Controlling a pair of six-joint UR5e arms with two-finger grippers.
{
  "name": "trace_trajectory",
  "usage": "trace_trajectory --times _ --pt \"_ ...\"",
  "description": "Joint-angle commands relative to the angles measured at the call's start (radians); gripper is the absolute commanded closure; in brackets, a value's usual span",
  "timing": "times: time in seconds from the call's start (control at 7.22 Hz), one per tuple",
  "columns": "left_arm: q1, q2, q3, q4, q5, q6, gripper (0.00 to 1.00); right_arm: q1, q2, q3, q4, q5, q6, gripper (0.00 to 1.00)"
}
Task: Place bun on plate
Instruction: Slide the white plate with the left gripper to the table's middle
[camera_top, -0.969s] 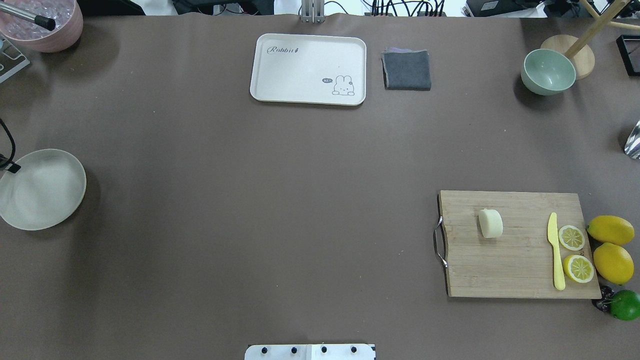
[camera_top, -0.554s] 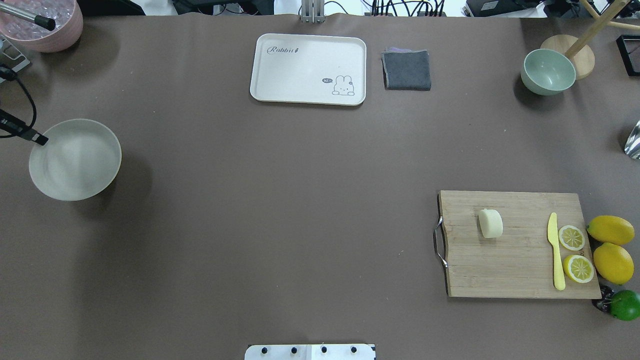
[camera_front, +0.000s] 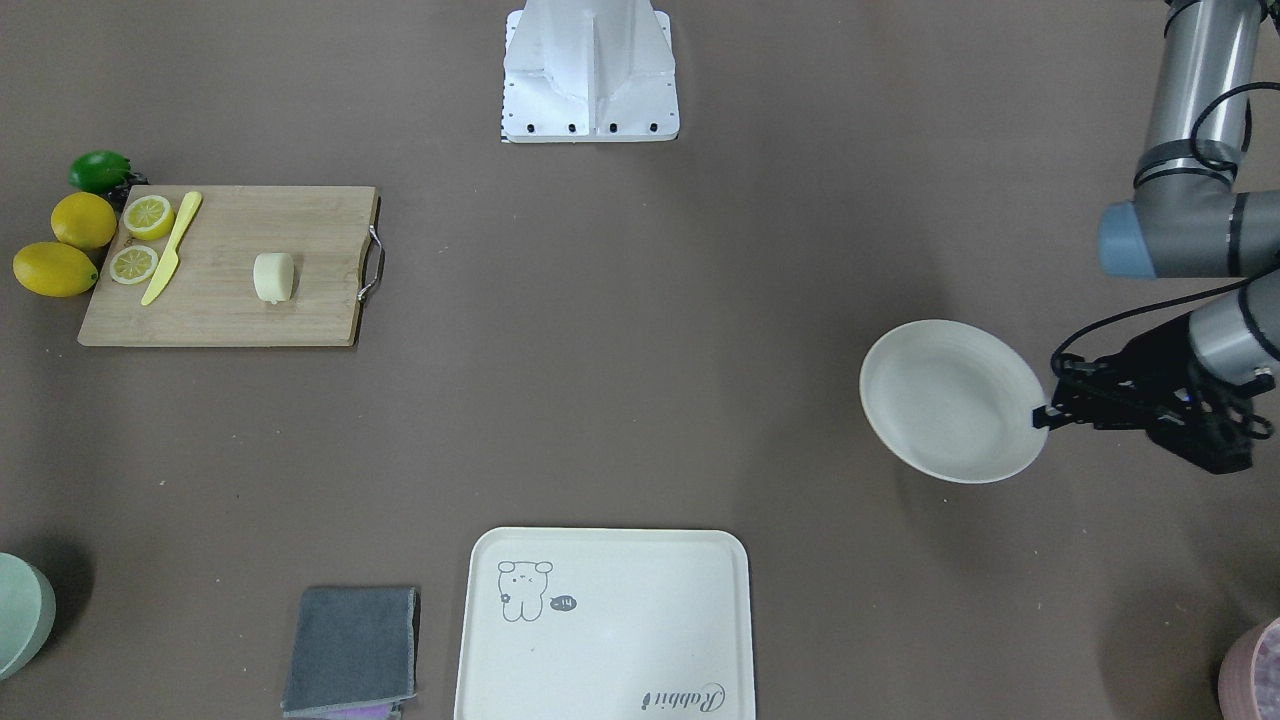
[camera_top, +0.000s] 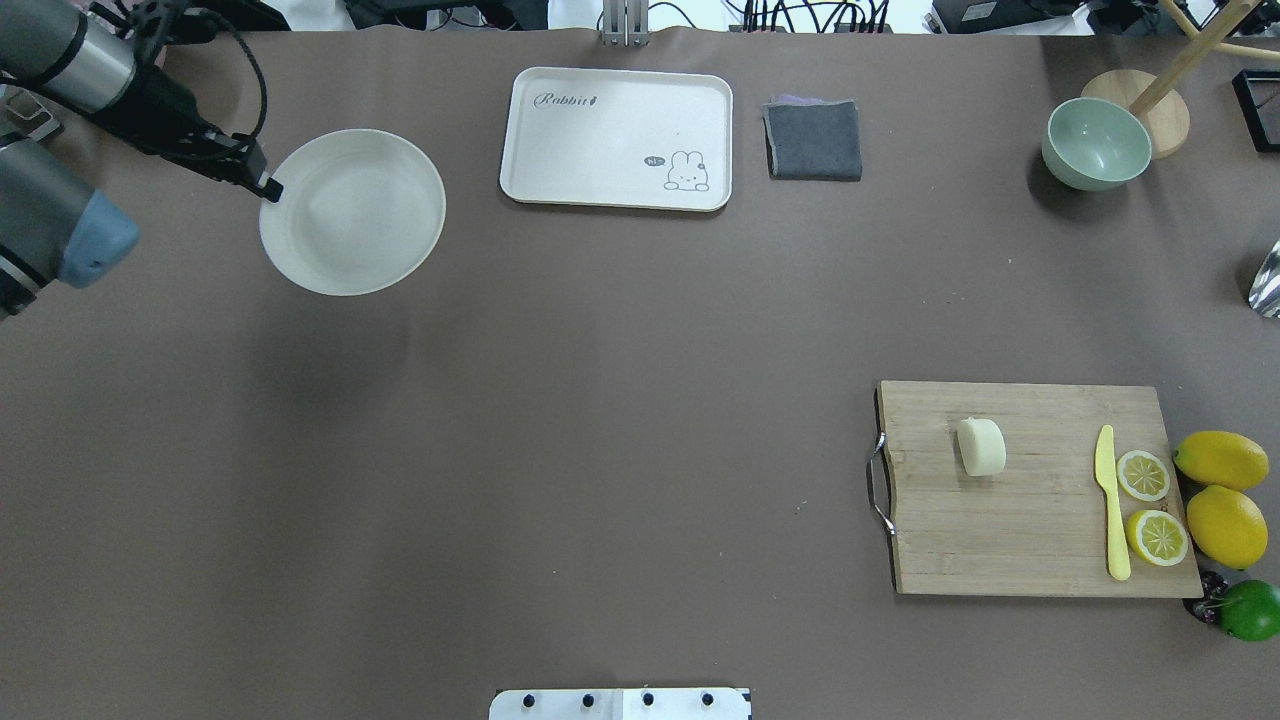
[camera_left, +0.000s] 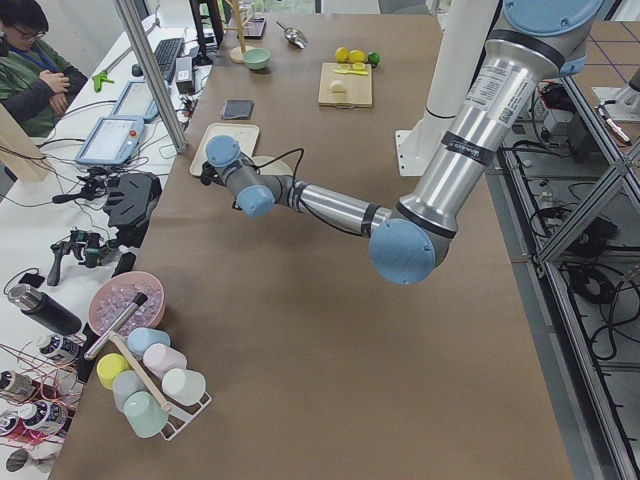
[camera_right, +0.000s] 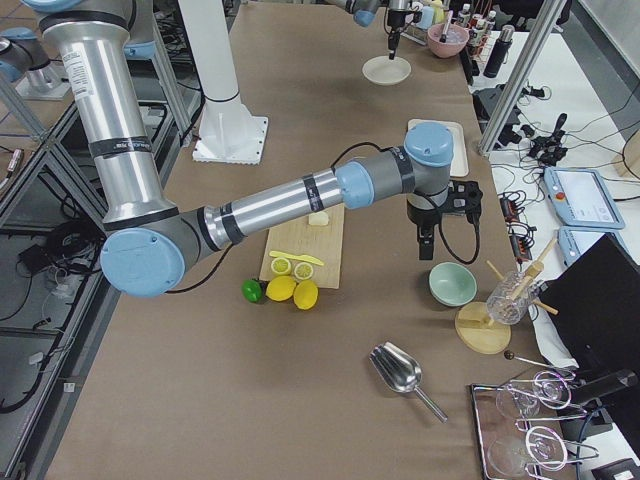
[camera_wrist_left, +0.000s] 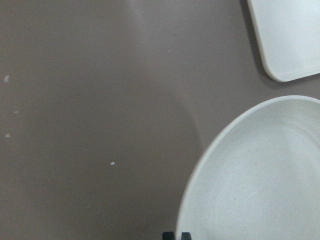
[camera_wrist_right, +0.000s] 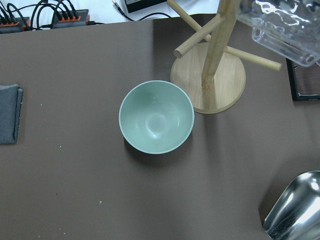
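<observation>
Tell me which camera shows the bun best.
The overhead exterior view: the bun lies unobstructed on the cutting board. The front-facing view shows it about as clearly. Exterior left shows a tiny far speck; in exterior right it peeks out below the right arm. Neither wrist view shows it.

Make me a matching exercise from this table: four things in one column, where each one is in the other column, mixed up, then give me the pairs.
Things
1. bun
2. plate
3. yellow knife
4. grey cloth

Places
A. beside the rabbit tray
B. held at its rim by the left gripper
C. on the cutting board, right next to the lemon slices
D. on the cutting board, nearer its metal handle

Pairs: 1-D, 2-B, 3-C, 4-A
</observation>
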Motion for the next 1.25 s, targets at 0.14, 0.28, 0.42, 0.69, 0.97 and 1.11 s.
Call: trace_trajectory --times 0.14,0.28,0.42,0.69,0.97,1.11 --pt "0.223 -0.067 -0.092 -0.027 0.214 -0.286 1.0 -0.001 -0.003 -0.001 0.002 0.0 0.001 0.0" --pt "0.272 -0.067 -0.101 -0.052 0.25 -0.344 1.0 -0.003 0.003 0.002 0.004 0.0 0.001 0.0" --pt "0.329 -0.069 -0.107 -0.078 0.305 -0.395 1.0 -0.008 0.017 -0.001 0.004 -0.002 0.001 0.0" --pt "0.408 -0.072 -0.118 -0.083 0.366 -0.409 1.0 -0.009 0.02 -0.001 0.004 -0.003 -0.001 0.0" --pt "0.469 -0.063 -0.132 -0.084 0.423 -0.408 1.0 -0.015 0.028 -0.001 0.007 -0.011 -0.01 0.0" --pt "0.471 -0.058 -0.136 -0.086 0.425 -0.397 0.25 -0.015 0.03 0.002 0.007 -0.011 -0.006 0.0"
